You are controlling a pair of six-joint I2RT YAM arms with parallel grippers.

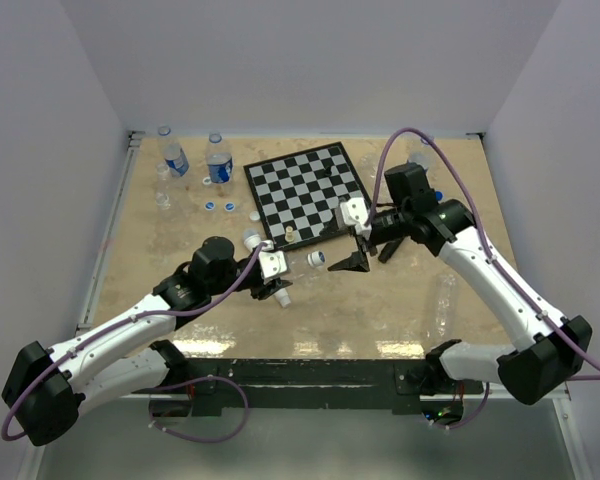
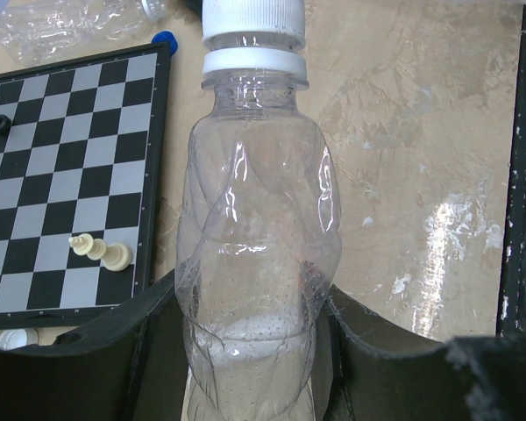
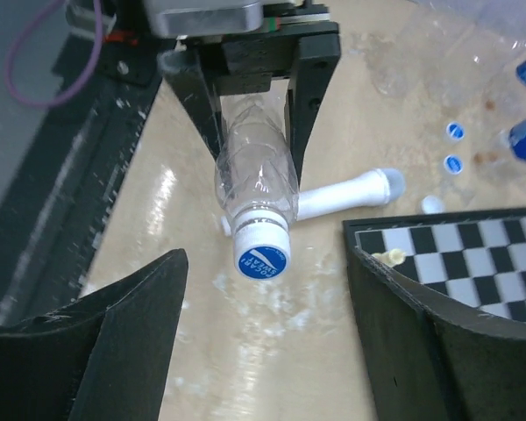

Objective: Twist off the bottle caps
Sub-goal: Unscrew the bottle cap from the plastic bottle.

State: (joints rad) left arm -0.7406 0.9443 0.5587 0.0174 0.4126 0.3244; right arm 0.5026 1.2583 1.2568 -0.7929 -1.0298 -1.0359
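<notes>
Beige mottled tabletop (image 1: 380,305) — chessboard (image 1: 305,195), bottles (image 1: 218,160) — white walls (image 1: 310,60).

Looks like a robotics lab cell: plain white walls (image 1: 300,70) box in a beige table (image 1: 380,310) (left arm (image 1: 120,335), right arm (image 1: 500,285) bolted on).

Capped bottle (image 1: 304,263), seemingly in left hand (image 1: 280,279)

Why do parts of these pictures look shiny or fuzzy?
Top view: light glares off the table near its front edge. Left wrist view: a white glare patch lies right of the sharp clear bottle; the left pincer at the bottom is soft. Right wrist view: the right pincer looms dark and blurred, the bottle cap crisper.
</notes>
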